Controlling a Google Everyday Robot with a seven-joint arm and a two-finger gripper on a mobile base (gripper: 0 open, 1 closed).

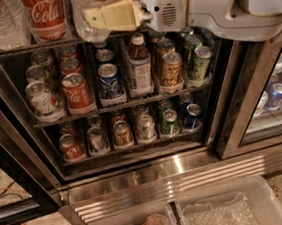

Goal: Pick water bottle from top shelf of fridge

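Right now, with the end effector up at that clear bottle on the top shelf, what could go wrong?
1. The end effector sits at the water bottle on the top shelf, with the red Coca-Cola bottle close beside it; pulling out may knock that over.
2. A weak grip could drop the bottle onto the plastic bins on the floor below.

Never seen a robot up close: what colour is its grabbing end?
Pale cream-yellow; the gripper is at the top shelf, in the camera view.
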